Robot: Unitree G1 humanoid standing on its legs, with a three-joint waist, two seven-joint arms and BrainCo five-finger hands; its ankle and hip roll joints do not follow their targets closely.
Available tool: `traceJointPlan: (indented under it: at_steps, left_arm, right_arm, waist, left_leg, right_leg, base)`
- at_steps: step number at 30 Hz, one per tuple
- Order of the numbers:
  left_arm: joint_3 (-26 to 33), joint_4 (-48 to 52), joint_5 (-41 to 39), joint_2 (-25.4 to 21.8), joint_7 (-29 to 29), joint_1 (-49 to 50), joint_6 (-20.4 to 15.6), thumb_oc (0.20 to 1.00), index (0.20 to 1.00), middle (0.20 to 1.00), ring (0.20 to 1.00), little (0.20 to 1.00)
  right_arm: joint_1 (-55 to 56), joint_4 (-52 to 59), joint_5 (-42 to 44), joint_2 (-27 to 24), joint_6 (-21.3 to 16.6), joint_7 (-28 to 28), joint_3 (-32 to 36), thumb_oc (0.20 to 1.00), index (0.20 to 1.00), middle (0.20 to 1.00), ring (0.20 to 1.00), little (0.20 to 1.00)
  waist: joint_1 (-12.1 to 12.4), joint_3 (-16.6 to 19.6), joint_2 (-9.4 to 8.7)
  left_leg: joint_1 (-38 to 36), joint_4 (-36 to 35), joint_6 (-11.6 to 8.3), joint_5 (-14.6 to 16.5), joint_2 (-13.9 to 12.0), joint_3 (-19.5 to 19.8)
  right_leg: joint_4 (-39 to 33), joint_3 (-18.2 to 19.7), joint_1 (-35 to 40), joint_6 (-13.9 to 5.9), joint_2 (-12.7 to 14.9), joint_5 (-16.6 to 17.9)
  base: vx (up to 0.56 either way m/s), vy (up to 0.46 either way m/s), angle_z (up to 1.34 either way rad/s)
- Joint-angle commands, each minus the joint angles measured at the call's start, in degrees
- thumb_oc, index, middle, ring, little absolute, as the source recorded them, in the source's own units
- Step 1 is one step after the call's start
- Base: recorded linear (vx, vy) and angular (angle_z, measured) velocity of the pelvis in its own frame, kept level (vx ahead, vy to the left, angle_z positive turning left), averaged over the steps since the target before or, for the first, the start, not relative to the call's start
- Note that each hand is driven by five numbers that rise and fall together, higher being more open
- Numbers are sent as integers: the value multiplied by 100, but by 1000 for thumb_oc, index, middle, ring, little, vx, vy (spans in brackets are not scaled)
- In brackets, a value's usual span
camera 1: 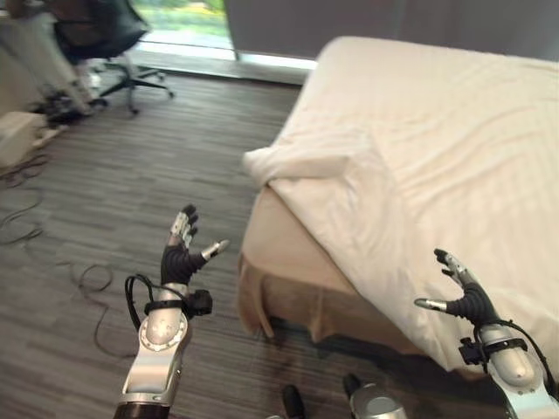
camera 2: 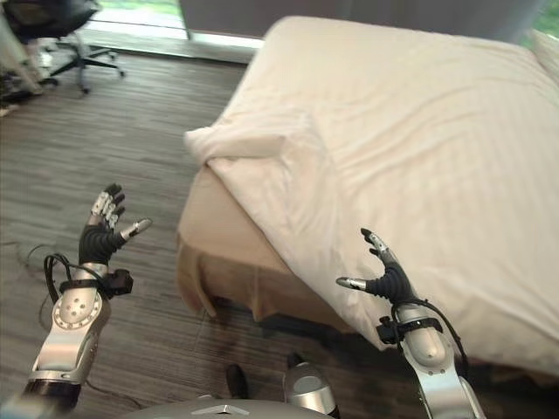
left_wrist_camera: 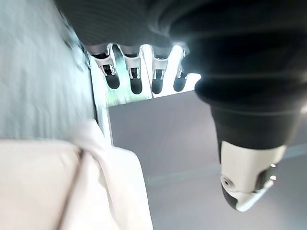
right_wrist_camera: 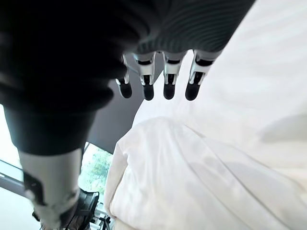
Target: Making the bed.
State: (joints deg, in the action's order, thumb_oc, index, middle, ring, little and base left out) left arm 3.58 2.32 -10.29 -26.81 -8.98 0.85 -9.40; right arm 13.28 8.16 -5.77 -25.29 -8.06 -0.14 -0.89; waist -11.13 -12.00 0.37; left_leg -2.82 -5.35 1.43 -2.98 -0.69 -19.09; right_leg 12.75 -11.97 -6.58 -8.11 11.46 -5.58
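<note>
A bed (camera 1: 288, 262) with a tan base stands to my right, covered by a cream striped duvet (camera 1: 437, 148). The duvet's near left corner (camera 1: 288, 161) is folded back in a bunch, baring the tan mattress side below it. My left hand (camera 1: 181, 250) hovers over the floor to the left of the bed, fingers straight and spread, holding nothing. My right hand (camera 1: 463, 292) hangs above the duvet's hanging near edge, fingers relaxed and empty. In the right wrist view the fingers (right_wrist_camera: 168, 81) point toward the bunched duvet (right_wrist_camera: 192, 172).
Dark wood-look floor (camera 1: 131, 175) stretches to the left of the bed. An office chair (camera 1: 113, 44) stands at the far left by a bright window. Loose cables (camera 1: 26, 218) lie on the floor at the left edge.
</note>
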Motion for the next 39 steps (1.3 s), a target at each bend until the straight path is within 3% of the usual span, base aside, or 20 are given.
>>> traceJointPlan:
  at_steps: [1,4,7,8,11,12,17,21,27,31,39]
  left_arm:
    - [351,186,462,-246,-297,-44,-326,1000,1000,1000,1000,1000]
    - [503,61,1258,-509,-452,-169,-130,1000,1000,1000,1000,1000]
    - [723,-351,2219,-687,-868,-411,47,1000,1000,1000,1000,1000]
    - [848,-532,2630,-766,-1178,-573,195,1000,1000,1000,1000,1000]
    - [954,-670,3077,-890,-1339,-689,354,1000,1000,1000,1000,1000]
    - [1175,-977,3777,-1280,-1589,-843,782,1000,1000,1000,1000,1000]
    - [1298,-1549,4250,-1753,-1601,-1141,1199,1000,1000,1000,1000,1000]
    - [1036,-2218,4697,-2294,-1445,-1699,1522,1000,1000,1000,1000,1000]
    - [632,-3012,5084,-3045,-1237,-2190,1801,1000,1000,1000,1000,1000]
    - [219,-3460,5152,-3328,-1212,-2766,1814,1000,1000,1000,1000,1000]
    - [-1286,-4662,4900,-3504,-1455,-4737,1645,1000,1000,1000,1000,1000]
  right_arm:
    - [-415,81,-125,-113,-363,-212,82,1000,1000,1000,1000,1000]
    - [-396,-21,-111,-127,-368,-119,39,1000,1000,1000,1000,1000]
    - [-67,-29,-158,-235,-424,2,33,1000,1000,1000,1000,1000]
    - [93,-9,-141,-350,-442,76,97,1000,1000,1000,1000,1000]
    - [296,-84,-63,-455,-440,141,229,1000,1000,1000,1000,1000]
    - [594,-302,45,-614,-415,231,445,1000,1000,1000,1000,1000]
    - [675,-487,131,-877,-369,352,691,1000,1000,1000,1000,1000]
    - [1020,-423,260,-838,-380,430,996,1000,1000,1000,1000,1000]
    - [1182,-320,513,-706,-436,506,1004,1000,1000,1000,1000,1000]
    - [993,-74,738,-660,-523,604,864,1000,1000,1000,1000,1000]
    - [326,1218,1260,-925,-995,969,137,1000,1000,1000,1000,1000]
  waist:
    - [278,136,78]
    - [427,281,0]
    - [400,479,-77]
    - [324,507,-65]
    - [259,544,-28]
    - [58,578,94]
    - [-40,516,156]
    - [-237,560,141]
    - [-443,520,155]
    - [-499,361,109]
    - [-445,-195,23]
  left_leg:
    - [-297,105,-482,108,-805,75]
    - [-391,167,-532,106,-816,-495]
    - [-421,497,-600,198,-795,-767]
    - [-420,742,-648,257,-837,-914]
    - [-431,861,-704,264,-899,-1023]
    - [-514,879,-718,334,-908,-1126]
    - [-380,1035,-810,275,-927,-916]
    - [-384,628,-858,122,-1079,-954]
    - [-634,156,-856,49,-961,-1199]
    - [-420,136,-850,16,-958,-1306]
    - [593,170,-941,-361,-1168,-1188]
  right_leg:
    - [109,-629,408,15,36,240]
    - [-215,-1207,748,-62,340,434]
    - [-900,-979,942,-190,211,572]
    - [-1101,-828,1018,-172,151,608]
    - [-1254,-752,1104,-154,66,596]
    - [-1359,-600,1136,-149,-25,559]
    - [-1398,-296,1031,-139,-105,555]
    - [-1377,-317,923,-224,-68,640]
    - [-1403,-178,796,-367,-45,817]
    - [-1424,-46,435,-446,-20,979]
    - [-1385,-107,-512,-516,41,1221]
  base:
    - [-76,-16,-118]
    - [-7,-44,-135]
    - [124,-150,-137]
    - [134,-178,-120]
    - [84,-75,-101]
    - [111,-41,-34]
    - [25,38,-46]
    - [34,55,-9]
    - [60,60,-2]
    - [-94,40,-10]
    - [-147,-10,-6]
